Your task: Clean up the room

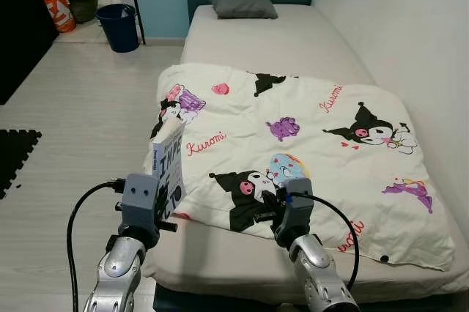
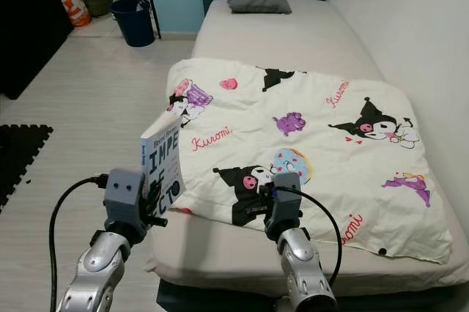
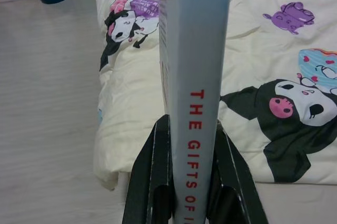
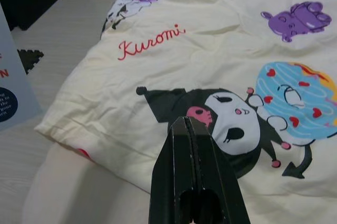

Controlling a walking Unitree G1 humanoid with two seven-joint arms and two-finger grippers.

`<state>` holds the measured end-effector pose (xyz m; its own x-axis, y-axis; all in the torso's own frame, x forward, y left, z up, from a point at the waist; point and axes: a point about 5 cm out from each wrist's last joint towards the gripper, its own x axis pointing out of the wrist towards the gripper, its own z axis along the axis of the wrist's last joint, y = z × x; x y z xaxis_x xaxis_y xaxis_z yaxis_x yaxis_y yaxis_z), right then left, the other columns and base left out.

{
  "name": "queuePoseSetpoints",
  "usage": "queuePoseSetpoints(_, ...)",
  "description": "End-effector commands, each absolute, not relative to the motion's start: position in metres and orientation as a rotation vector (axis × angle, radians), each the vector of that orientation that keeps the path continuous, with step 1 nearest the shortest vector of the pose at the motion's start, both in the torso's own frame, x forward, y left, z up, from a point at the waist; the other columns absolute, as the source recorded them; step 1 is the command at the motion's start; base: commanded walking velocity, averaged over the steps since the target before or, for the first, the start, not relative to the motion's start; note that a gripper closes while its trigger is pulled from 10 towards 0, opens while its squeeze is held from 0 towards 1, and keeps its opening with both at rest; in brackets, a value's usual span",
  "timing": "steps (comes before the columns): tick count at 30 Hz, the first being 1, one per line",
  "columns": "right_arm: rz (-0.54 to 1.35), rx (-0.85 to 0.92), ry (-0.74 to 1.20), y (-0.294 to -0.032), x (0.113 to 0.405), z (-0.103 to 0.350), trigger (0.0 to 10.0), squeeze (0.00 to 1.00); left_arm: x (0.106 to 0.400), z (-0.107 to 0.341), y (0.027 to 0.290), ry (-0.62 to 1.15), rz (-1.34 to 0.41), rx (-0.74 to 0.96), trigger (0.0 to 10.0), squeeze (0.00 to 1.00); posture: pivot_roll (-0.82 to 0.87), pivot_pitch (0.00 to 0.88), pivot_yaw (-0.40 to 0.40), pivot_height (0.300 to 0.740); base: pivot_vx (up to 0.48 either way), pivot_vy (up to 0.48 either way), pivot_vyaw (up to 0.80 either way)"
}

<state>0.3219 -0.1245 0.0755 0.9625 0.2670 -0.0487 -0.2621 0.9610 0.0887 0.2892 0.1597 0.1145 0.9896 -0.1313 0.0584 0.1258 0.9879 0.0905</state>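
Straight ahead, the bed [image 1: 293, 41] runs away from the robot along the white wall on its right, its bare beige mattress topped at the far end by a grey pillow [image 1: 243, 5]. Spread over the near half of the bed lies a cream blanket [image 1: 315, 143] printed with cartoon characters and the red word "Kuromi", its near-left corner hanging slightly over the mattress edge. Pale wooden floor [image 1: 80, 107] stretches to the left of the bed, with a black foam mat [image 1: 15, 154] at the left edge and, farther back near the doorway, a dark blue bin [image 1: 119, 26] and an orange bag [image 1: 58, 12]. At the near-left corner of the bed, the left gripper [image 3: 192, 150] is clamped on a book [image 1: 169, 169], one black finger pressed to each cover with the spine facing the wrist camera; the book stands upright in the air, just beside the blanket's corner, and red letters on the grey spine read "THE GIFTS OF". The right gripper [image 4: 188, 145] hovers low over the near part of the blanket, above a black-and-white character print, with its two fingers [image 4: 176, 171] pressed together and nothing between them.
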Motion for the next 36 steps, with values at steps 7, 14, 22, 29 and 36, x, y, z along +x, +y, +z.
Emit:
queuePoseSetpoints(7, 0.264, 0.105, 0.083, -0.1246, 0.3163, 0.0667, 10.0, 0.0, 0.2856, 0.1127, 0.1617, -0.072, -0.133, 0.112, 10.0, 0.0, -0.01, 0.148, -0.008, 0.685, 0.0, 0.0, 0.0)
queuePoseSetpoints(14, 0.266, 0.114, 0.076, -0.124, 0.3156, 0.0668, 10.0, 0.0, 0.2853, 0.1133, 0.1636, -0.078, -0.115, 0.117, 10.0, 0.0, -0.01, 0.144, -0.005, 0.709, 0.0, 0.0, 0.0)
queuePoseSetpoints(22, 0.267, 0.121, 0.068, -0.1242, 0.3158, 0.0675, 10.0, 0.0, 0.2856, 0.1139, 0.1668, -0.087, -0.076, 0.125, 10.0, 0.0, -0.01, 0.137, -0.003, 0.733, 0.0, 0.0, 0.0)
queuePoseSetpoints(29, 0.266, 0.125, 0.063, -0.1254, 0.3152, 0.0674, 10.0, 0.0, 0.2839, 0.111, 0.1689, -0.083, -0.048, 0.133, 10.0, 0.0, -0.01, 0.13, 0.0, 0.74, 0.0, 0.0, 0.0)
queuePoseSetpoints(36, 0.269, 0.131, 0.058, -0.1247, 0.3144, 0.0672, 10.0, 0.0, 0.2823, 0.1104, 0.1672, -0.087, -0.053, 0.129, 10.0, 0.0, -0.01, 0.128, 0.002, 0.74, 0.0, 0.0, 0.0)
